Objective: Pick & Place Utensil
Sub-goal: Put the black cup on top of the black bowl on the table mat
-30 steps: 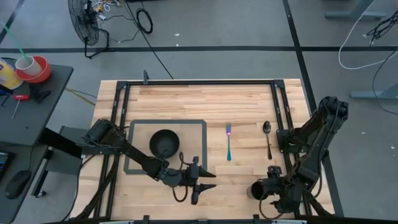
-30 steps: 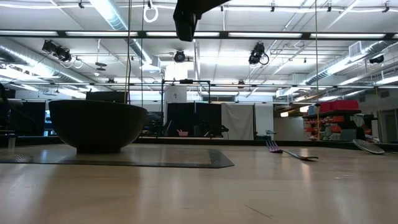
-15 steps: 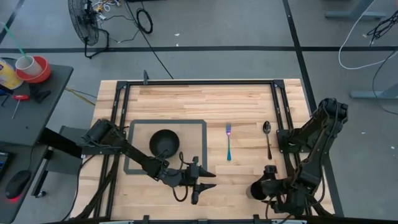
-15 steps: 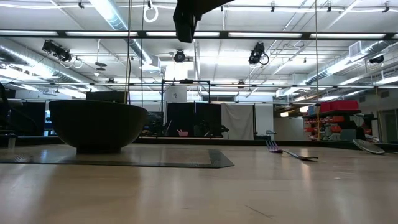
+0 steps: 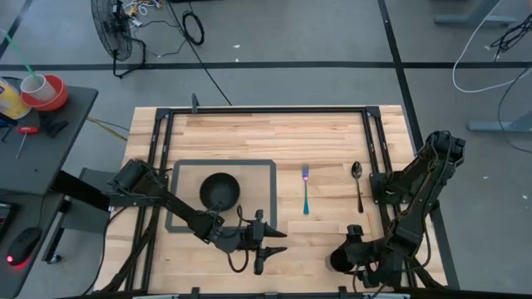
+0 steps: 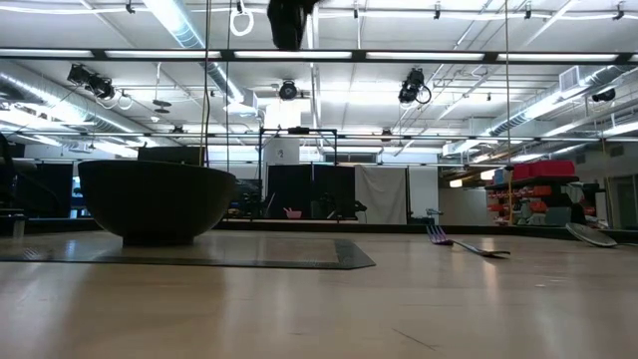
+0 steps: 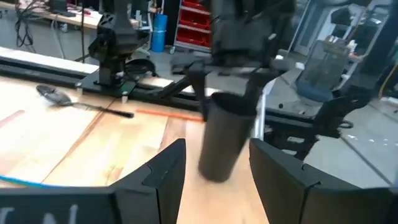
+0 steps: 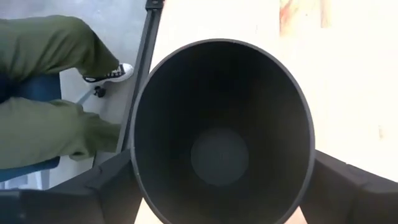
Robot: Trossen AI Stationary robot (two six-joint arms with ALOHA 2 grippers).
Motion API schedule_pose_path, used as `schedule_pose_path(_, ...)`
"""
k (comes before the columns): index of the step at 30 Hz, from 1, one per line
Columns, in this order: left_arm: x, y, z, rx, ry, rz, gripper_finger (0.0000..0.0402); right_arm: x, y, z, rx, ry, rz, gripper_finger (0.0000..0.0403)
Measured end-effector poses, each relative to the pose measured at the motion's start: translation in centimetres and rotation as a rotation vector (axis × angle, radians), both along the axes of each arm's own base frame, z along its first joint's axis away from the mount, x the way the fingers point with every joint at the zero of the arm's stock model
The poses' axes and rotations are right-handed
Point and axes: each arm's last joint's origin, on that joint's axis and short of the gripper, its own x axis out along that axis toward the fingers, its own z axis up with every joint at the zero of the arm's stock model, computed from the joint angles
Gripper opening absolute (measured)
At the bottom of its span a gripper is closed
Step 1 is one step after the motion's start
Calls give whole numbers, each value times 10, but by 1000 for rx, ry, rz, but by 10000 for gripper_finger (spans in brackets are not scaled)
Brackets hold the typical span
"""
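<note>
Holding the tall black plastic cup (image 8: 221, 134) between its fingers near the table's front edge, the right gripper (image 5: 353, 257) should keep it upright and steady, while the rainbow-coloured metal fork (image 5: 306, 189) and black spoon (image 5: 357, 184) lie apart mid-table and the left gripper (image 5: 264, 247) waits partly open.

Bowl (image 5: 220, 191) on mat (image 5: 264, 170); fork (image 5: 306, 190) right of mat, spoon (image 5: 357, 184) beyond.

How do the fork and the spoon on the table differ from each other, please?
The fork has an iridescent blue-purple sheen; the spoon is dark and plain. The fork lies nearer the grey mat with the black bowl; the spoon lies nearer the right arm's side. Both lie flat, heads pointing the same way, untouched by either gripper.
</note>
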Motion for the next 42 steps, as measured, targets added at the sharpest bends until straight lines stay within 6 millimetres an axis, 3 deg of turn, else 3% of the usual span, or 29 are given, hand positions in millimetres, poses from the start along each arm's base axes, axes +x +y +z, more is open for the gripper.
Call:
schedule_pose_path(7, -28, -10, 34, 64, 23, 19, 181, 33, -20, 4, -31, -31, -60, 329)
schedule_pose_path(12, -44, -15, 49, 80, 43, -9, 181, 81, -50, 29, -93, -132, -98, 332)
schedule_pose_path(16, -50, -21, 43, 119, 106, -33, 181, 126, -93, 55, -147, -240, -176, 329)
schedule_pose_path(21, -59, -29, 36, 111, 169, -56, 181, 166, -171, 70, -200, -247, -290, 328)
schedule_pose_path(25, -70, -38, 31, 147, 222, -91, 181, 195, -219, 66, -212, -192, -306, 328)
schedule_pose_path(32, -107, -34, 47, 213, 301, 5, 181, 245, -253, 48, -162, -93, -250, 328)
schedule_pose_path(37, -123, -34, 56, 251, 281, 78, 181, 256, -269, 26, -175, -59, -295, 334)
schedule_pose_path(42, -129, -38, 55, 275, 278, 80, 181, 258, -283, 21, -122, -53, -326, 335)
